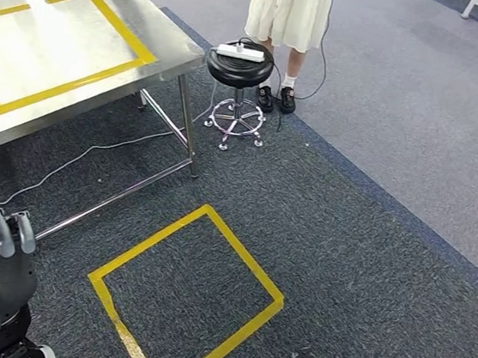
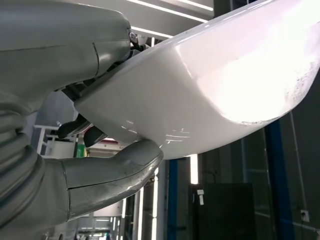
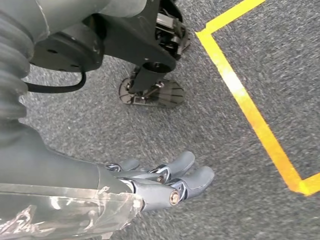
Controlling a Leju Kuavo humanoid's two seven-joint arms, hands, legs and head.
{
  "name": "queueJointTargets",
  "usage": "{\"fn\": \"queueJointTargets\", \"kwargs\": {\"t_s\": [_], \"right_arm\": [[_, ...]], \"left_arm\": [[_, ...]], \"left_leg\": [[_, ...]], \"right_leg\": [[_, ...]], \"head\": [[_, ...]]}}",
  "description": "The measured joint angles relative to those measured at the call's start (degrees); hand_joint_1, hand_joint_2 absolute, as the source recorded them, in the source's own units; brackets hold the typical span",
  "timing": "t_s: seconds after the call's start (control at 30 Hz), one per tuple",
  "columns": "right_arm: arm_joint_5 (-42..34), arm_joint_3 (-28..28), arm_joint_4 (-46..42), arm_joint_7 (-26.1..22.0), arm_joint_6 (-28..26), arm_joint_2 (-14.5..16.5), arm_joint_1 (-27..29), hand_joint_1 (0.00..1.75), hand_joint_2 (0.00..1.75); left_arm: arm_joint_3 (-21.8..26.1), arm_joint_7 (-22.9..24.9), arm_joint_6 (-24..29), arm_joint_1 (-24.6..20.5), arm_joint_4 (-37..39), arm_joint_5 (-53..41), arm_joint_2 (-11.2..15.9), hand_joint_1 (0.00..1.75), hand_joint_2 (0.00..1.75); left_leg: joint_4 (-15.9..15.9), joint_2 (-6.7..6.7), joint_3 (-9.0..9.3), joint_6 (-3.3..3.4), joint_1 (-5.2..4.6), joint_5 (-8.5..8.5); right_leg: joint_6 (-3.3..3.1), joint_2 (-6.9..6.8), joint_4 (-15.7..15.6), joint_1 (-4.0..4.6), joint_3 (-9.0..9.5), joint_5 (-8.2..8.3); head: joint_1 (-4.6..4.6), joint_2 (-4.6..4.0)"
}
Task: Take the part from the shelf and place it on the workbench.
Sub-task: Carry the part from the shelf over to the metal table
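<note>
While the left hand point(image 2: 75, 150) grips the white part point(image 2: 196, 95) at the robot's near left, right hand point(image 3: 158, 182) hanging empty with fingers apart, a slip short of the tabletop point(image 1: 75, 48) could drop it.

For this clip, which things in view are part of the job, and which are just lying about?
Job: white part, held in the left hand; workbench; right hand, hanging free.

Lying about: stool, power strip, cable, floor tape square, person.
</note>
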Motion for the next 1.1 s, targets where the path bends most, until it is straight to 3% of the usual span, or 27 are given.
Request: {"fn": "queueJointTargets", "kwargs": {"t_s": [0.03, 0.1, 0.13, 0.17, 0.23, 0.3, 0.33, 0.37, 0.4, 0.47, 0.53, 0.6, 0.63, 0.7, 0.77, 0.83, 0.87, 0.9, 0.97, 1.03, 1.07, 1.1], "right_arm": [[-0.1, 0.0, 0.0, 0.0, 0.0, 0.0, 0.0, 0.0, 1.75], [-0.2, 0.0, 0.0, 0.0, 0.0, 0.0, 0.0, 0.0, 1.75], [-0.2, -0.1, 0.0, 0.0, 0.0, 0.0, -0.1, 0.0, 1.75], [-0.2, -0.1, 0.0, 0.0, 0.0, 0.0, -0.1, 0.0, 1.75], [-0.2, -0.1, 0.0, 0.2, 0.0, 0.0, 0.0, 0.0, 1.75], [-0.1, -0.1, 0.0, 0.3, 0.0, 0.0, 0.2, 0.0, 1.75], [-0.1, -0.2, 0.0, 0.3, 0.0, 0.0, 0.3, 0.0, 1.75], [-0.1, -0.2, 0.0, 0.3, 0.0, 0.0, 0.3, 0.0, 1.75], [-0.1, -0.3, 0.0, 0.3, 0.0, 0.0, 0.3, 0.0, 1.75], [-0.2, -0.3, 0.0, 0.3, 0.0, 0.0, 0.2, 0.0, 1.75], [-0.3, -0.4, 0.0, 0.4, 0.0, 0.1, 0.1, 0.0, 1.75], [-0.3, -0.4, 0.0, 0.6, -0.1, 0.2, 0.0, 0.0, 1.75], [-0.3, -0.5, -0.1, 0.7, -0.2, 0.3, -0.1, 0.0, 1.75], [-0.3, -0.6, -0.1, 0.9, -0.2, 0.6, -0.2, 0.0, 1.75], [-0.3, -0.6, -0.1, 1.1, -0.2, 0.6, -0.1, 0.0, 1.75], [-0.3, -0.7, -0.1, 1.3, -0.2, 0.6, 0.0, 0.0, 1.75], [-0.3, -0.7, -0.1, 1.3, -0.2, 0.7, 0.0, 0.0, 1.75], [-0.4, -0.7, -0.1, 1.4, -0.2, 0.7, -0.1, 0.0, 1.75], [-0.5, -0.7, -0.1, 1.3, -0.2, 0.7, -0.2, 0.0, 1.75], [-0.6, -0.7, -0.1, 1.2, -0.2, 0.8, -0.3, 0.0, 1.75], [-0.6, -0.7, -0.1, 1.2, -0.2, 0.8, -0.3, 0.0, 1.75], [-0.6, -0.8, -0.1, 1.1, -0.2, 0.8, -0.4, 0.0, 1.75]], "left_arm": [[0.0, 0.0, 0.0, 0.0, 0.0, 0.0, 0.0, 1.75, 1.75], [0.0, 0.0, 0.1, 0.0, 0.0, 0.0, 0.0, 1.75, 1.75], [0.1, 0.0, 0.1, 0.0, 0.0, -0.1, -0.1, 1.75, 1.75], [0.1, 0.0, 0.1, 0.0, 0.0, 0.0, -0.1, 1.75, 1.75], [0.1, 0.0, 0.1, 0.0, 0.0, 0.0, -0.2, 1.75, 1.75], [0.2, 0.0, 0.1, 0.0, 0.0, 0.0, -0.2, 1.75, 1.75], [0.2, 0.0, 0.1, 0.0, 0.0, 0.0, -0.2, 1.75, 1.75], [0.3, 0.0, 0.1, 0.0, 0.0, 0.0, -0.2, 1.75, 1.75], [0.3, 0.0, 0.1, 0.0, 0.0, 0.0, -0.2, 1.75, 1.75], [0.4, 0.1, 0.1, 0.0, 0.0, 0.1, -0.2, 1.75, 1.75], [0.4, 0.3, 0.1, 0.0, 0.0, 0.4, -0.1, 1.75, 1.75], [0.6, 0.7, 0.1, 0.1, 0.0, 0.5, -0.1, 1.75, 1.75], [0.7, 0.8, 0.1, 0.1, 0.0, 0.5, -0.1, 1.75, 1.75], [0.8, 0.9, 0.0, 0.0, 0.0, 0.5, 0.0, 1.75, 1.75], [0.9, 1.0, -0.1, 0.0, 0.0, 0.5, 0.0, 1.75, 1.75], [0.9, 1.1, -0.2, 0.0, 0.0, 0.5, 0.0, 1.75, 1.75], [1.0, 1.1, -0.3, 0.1, 0.0, 0.5, 0.0, 1.75, 1.75], [1.0, 1.1, -0.3, 0.1, 0.0, 0.6, 0.0, 1.75, 1.75], [1.1, 1.2, -0.5, 0.0, 0.0, 0.6, 0.0, 1.75, 1.75], [1.2, 1.2, -0.6, -0.1, 0.1, 0.6, 0.0, 1.75, 1.75], [1.2, 1.3, -0.7, -0.1, 0.1, 0.6, 0.0, 1.75, 1.75], [1.3, 1.3, -0.7, -0.1, 0.1, 0.6, -0.1, 1.75, 1.75]], "left_leg": [[-1.1, 0.41, 0.42, 0.25, -0.25, -0.06], [-1.7, -0.89, 0.38, 0.7, -0.18, 0.1], [-2.0, -1.55, 0.53, 0.95, 0.0, 0.28], [-2.3, -2.19, 0.71, 1.23, 0.23, 0.49], [-2.5, -3.39, 0.9, 1.64, 0.53, 0.67], [-2.4, -4.93, 0.88, 1.81, 0.58, 0.7], [-2.4, -5.75, 0.91, 1.79, 0.61, 0.72], [-2.4, -6.6, 0.97, 1.73, 0.68, 0.72], [-2.3, -7.45, 1.02, 1.59, 0.79, 0.7], [-1.8, -9.04, 0.86, 1.02, 0.95, 0.52], [-1.4, -10.32, 0.3, 0.25, 1.01, 0.57], [-1.6, -11.51, -0.15, -0.51, 1.2, 0.97], [-1.4, -11.19, -0.35, -0.83, 1.19, 0.87], [1.5, -8.42, -1.86, -1.36, 1.0, -1.09], [8.7, -5.22, -5.4, -1.79, 0.92, -4.76], [14.3, -4.36, -8.24, -1.94, 0.99, -6.42], [14.2, -4.21, -8.19, -1.9, 1.0, -5.64], [11.8, -3.87, -6.89, -1.76, 0.97, -3.92], [3.9, -1.08, -2.52, -1.24, 0.55, -0.48], [-0.9, 1.31, -0.03, -0.42, 0.05, 0.53], [-1.5, 1.33, 0.1, -0.05, -0.15, 0.33], [-1.7, 0.44, -0.01, 0.39, -0.12, 0.4]], "right_leg": [[0.25, -0.63, -0.1, 0.12, 0.06, -0.07], [0.83, -1.79, -0.4, 0.18, 0.3, -0.17], [1.15, -1.32, -0.1, 0.12, 0.35, -0.49], [1.43, -0.12, 1.0, 0.06, 0.0, -1.33], [1.84, 3.26, 7.3, -0.06, -2.66, -4.7], [2.08, 4.64, 14.7, -0.12, -6.31, -7.59], [2.16, 4.78, 16.1, -0.17, -7.16, -7.54], [2.22, 4.89, 15.1, -0.24, -6.89, -6.29], [2.3, 5.26, 11.9, -0.39, -5.54, -4.16], [2.5, 7.9, 3.8, -1.0, -1.89, -0.63], [2.24, 9.94, 0.0, -1.31, -0.08, 0.13], [1.45, 9.09, -0.2, -1.19, 0.05, 0.17], [1.03, 8.43, -0.3, -1.19, 0.09, 0.31], [0.3, 6.93, -0.6, -1.33, 0.2, 0.49], [-0.08, 5.29, -0.6, -1.19, 0.23, 0.42], [-0.18, 3.43, -0.6, -1.1, 0.25, 0.29], [-0.17, 2.55, -0.6, -1.07, 0.31, 0.22], [-0.12, 1.76, -0.6, -1.04, 0.44, 0.14], [0.18, 0.49, -0.6, -0.82, 0.83, -0.16], [0.72, -0.67, -0.6, -0.42, 1.15, -0.5], [1.0, -1.35, -0.7, -0.26, 1.31, -0.62], [1.29, -2.1, -0.9, -0.22, 1.57, -0.7]], "head": [[0.01, 0.0], [0.07, 0.0], [0.08, -0.01], [0.17, -0.01], [0.49, -0.01], [0.7, 0.0], [0.71, 0.0], [0.7, 0.01], [0.7, 0.01], [0.76, 0.0], [0.8, 0.0], [0.79, 0.01], [0.75, 0.01], [0.33, 0.0], [-0.08, -0.01], [-0.1, -0.02], [-0.09, -0.02], [-0.1, -0.02], [-0.13, -0.02], [-0.12, -0.01], [-0.11, -0.01], [-0.1, -0.01]]}}
